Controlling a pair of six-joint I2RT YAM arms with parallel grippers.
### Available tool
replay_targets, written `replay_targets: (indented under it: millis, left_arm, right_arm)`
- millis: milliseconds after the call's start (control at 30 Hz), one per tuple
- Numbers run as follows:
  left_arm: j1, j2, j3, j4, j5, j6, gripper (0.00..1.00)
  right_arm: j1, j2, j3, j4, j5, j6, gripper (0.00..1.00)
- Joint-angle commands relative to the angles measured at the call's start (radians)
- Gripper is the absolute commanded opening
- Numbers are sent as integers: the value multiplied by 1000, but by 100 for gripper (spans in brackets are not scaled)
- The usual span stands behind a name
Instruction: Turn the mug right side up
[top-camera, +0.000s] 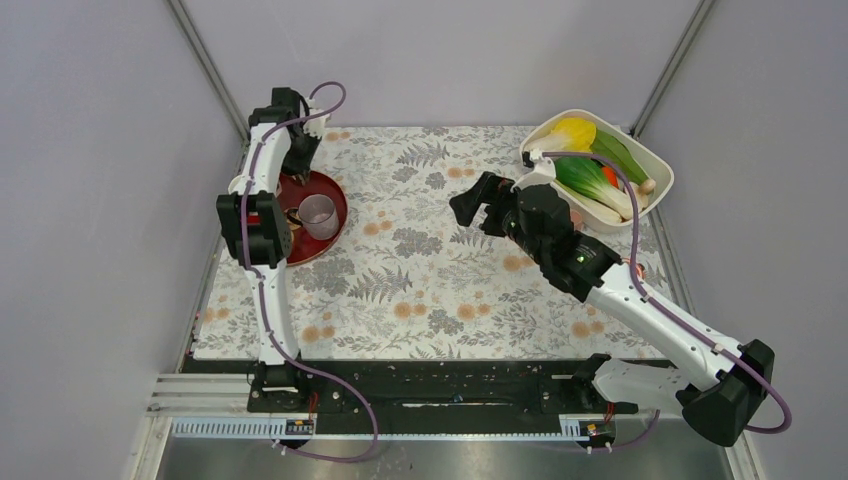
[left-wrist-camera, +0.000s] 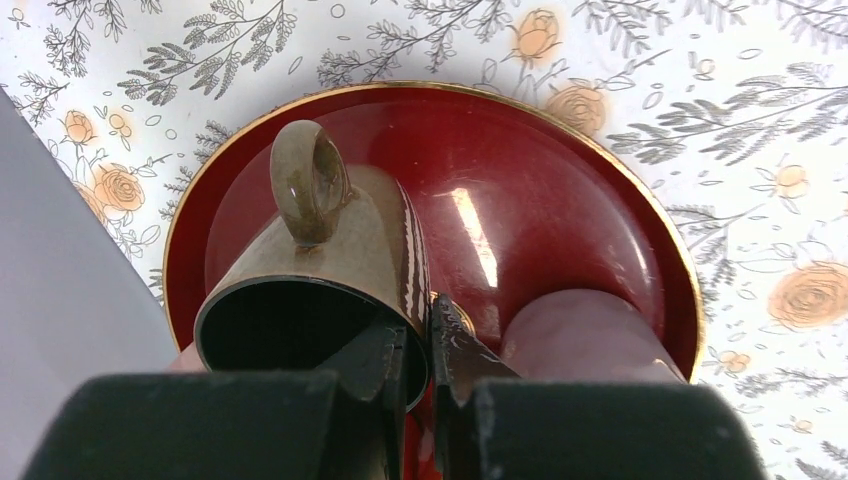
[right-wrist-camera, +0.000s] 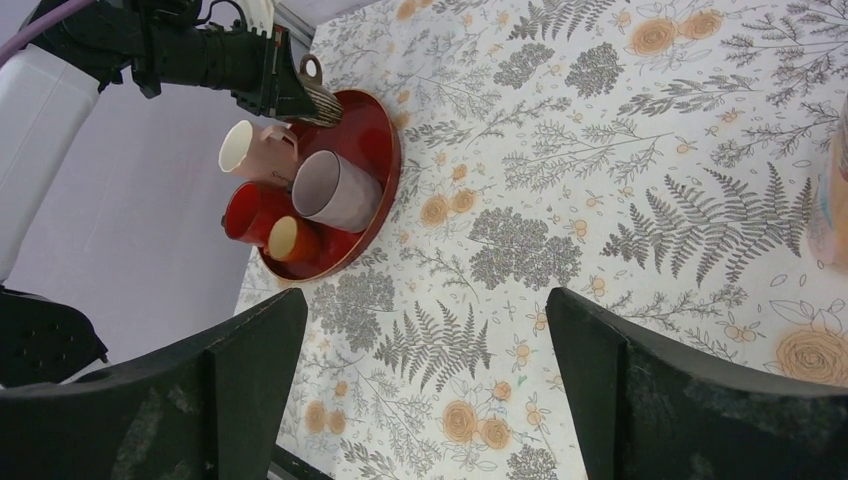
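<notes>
**Tray (left-wrist-camera: 560, 180) of cups at the left, left gripper (left-wrist-camera: 422, 340) clamped on a brown mug (left-wrist-camera: 370, 240)**

At the far left of the tabletop (top-camera: 430, 280) we see the round red tray close to the side wall. The left arm reaches over its far rim. In the left wrist view, the left gripper pinches the wall of the brown mug with one finger inside the rim and one outside. The brown mug's dark mouth faces that camera and its handle is uppermost in the view. We cannot tell whether its base touches the tray.

The right wrist view shows the pale pink mug (right-wrist-camera: 262, 150) on the wall side of the tray, between the brown mug and a glossy red mug (right-wrist-camera: 248, 215). No gripper touches it. Its whitish mouth points the same way as that of the greyish-mauve mug (right-wrist-camera: 340, 190) just beside it. The top view shows the mauve mug open upward, so we read the pale pink mug as standing mouth up. A small cup (right-wrist-camera: 290, 240) sits at the tray's near side.

Over the middle of the tabletop hangs the right gripper (right-wrist-camera: 425, 320), its jaws wide apart and holding nothing, well apart from the tray.

At the far right corner a white basket (top-camera: 655, 165) holds vegetables (top-camera: 585, 175).
</notes>
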Motion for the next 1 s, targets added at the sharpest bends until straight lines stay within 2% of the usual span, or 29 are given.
replay_targets:
  millis: [0, 267, 433, 667, 833, 967]
  left_arm:
    - [10, 21, 55, 59, -46, 44, 0]
    - [28, 61, 58, 53, -18, 54, 0]
    - [37, 56, 63, 64, -4, 45, 21]
    - [42, -17, 70, 70, 27, 44, 55]
    - [41, -153, 28, 78, 118, 30, 66]
    - [39, -297, -56, 90, 225, 4, 73]
  right_arm:
    - [3, -22, 3, -18, 43, -16, 99]
    - [3, -13, 79, -179, 143, -29, 100]
    - [3, -14, 107, -260, 207, -13, 100]
    - [1, -30, 148, -384, 325, -23, 99]
    - [-35, -11, 234, -645, 581, 44, 100]
    - [-224, -15, 203, -764, 527, 101, 91]
